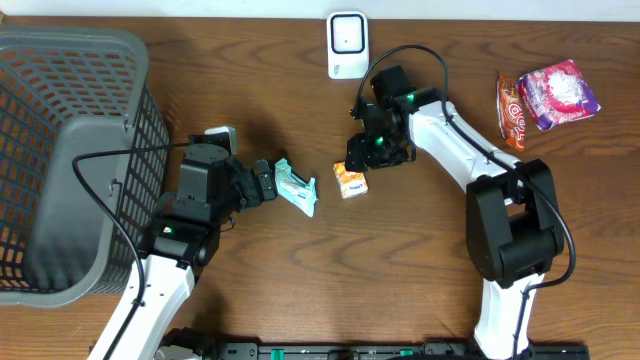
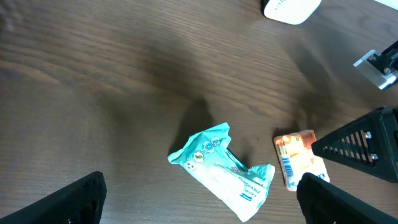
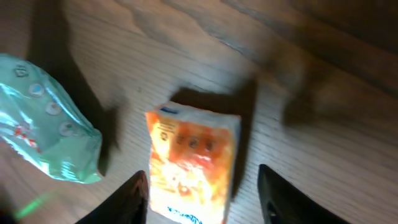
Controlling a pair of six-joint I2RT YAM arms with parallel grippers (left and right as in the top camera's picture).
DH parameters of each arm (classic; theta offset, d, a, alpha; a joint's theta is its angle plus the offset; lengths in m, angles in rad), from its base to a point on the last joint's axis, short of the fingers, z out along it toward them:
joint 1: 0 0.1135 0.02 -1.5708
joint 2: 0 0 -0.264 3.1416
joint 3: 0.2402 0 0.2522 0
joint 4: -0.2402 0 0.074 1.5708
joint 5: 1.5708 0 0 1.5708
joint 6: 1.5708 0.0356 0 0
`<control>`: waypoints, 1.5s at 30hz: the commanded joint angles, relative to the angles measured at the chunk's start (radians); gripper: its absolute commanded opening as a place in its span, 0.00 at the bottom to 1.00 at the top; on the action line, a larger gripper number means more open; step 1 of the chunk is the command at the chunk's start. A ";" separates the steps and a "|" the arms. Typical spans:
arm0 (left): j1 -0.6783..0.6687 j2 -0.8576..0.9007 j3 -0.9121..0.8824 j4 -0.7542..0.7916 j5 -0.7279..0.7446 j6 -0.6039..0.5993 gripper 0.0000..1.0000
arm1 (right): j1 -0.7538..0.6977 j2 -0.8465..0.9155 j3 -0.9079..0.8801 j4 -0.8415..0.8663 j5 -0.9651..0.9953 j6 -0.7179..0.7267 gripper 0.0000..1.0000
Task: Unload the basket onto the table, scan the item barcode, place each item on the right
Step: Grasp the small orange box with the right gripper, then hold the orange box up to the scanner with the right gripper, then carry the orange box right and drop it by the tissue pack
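**Operator:** What is closest to your right gripper point(image 3: 202, 200)?

**Robot:** The orange packet point(image 3: 193, 168). It lies flat on the table point(image 1: 420, 260), right under my wrist and between my two fingers. The jaws stand apart and hold nothing. The left finger is just beside the packet's edge, and bare wood shows between the packet and the right finger.

**Operator:** Can you read anything on it?

**Robot:** From my right wrist I see a white band with blue print, too blurred to read. My left wrist shows a barcode along the packet's long edge, facing up. I cannot make out a brand.

**Operator:** And your other hand?

**Robot:** My left gripper point(image 2: 205, 202) is spread wide and empty. The teal packet point(image 2: 221, 171) lies crumpled just ahead of it, at nine o'clock from the orange one and apart from it. It has small round icons and dark print too small to read.

**Operator:** Farther out?

**Robot:** Seen from overhead, the white scanner point(image 1: 347, 44) is at twelve o'clock from the orange packet, near the table's far edge. A red-and-orange bag point(image 1: 511, 110) and a pink bag point(image 1: 565, 92) touch each other out at two o'clock. The grey basket point(image 1: 60, 150) is far off at nine o'clock.
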State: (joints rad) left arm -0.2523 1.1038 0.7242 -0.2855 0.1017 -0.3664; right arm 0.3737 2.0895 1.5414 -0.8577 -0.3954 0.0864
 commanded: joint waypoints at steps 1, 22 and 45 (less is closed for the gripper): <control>0.003 0.002 0.007 0.002 -0.010 -0.002 0.98 | 0.006 -0.009 -0.055 0.033 -0.063 -0.039 0.47; 0.003 0.002 0.007 0.002 -0.009 -0.002 0.98 | 0.020 -0.016 0.219 0.113 0.425 -0.035 0.01; 0.003 0.002 0.007 0.002 -0.010 -0.002 0.98 | 0.016 0.183 0.241 0.820 0.926 -0.278 0.01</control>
State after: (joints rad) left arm -0.2523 1.1038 0.7242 -0.2859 0.1017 -0.3660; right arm 0.4049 2.3157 1.7725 -0.0467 0.3630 -0.3019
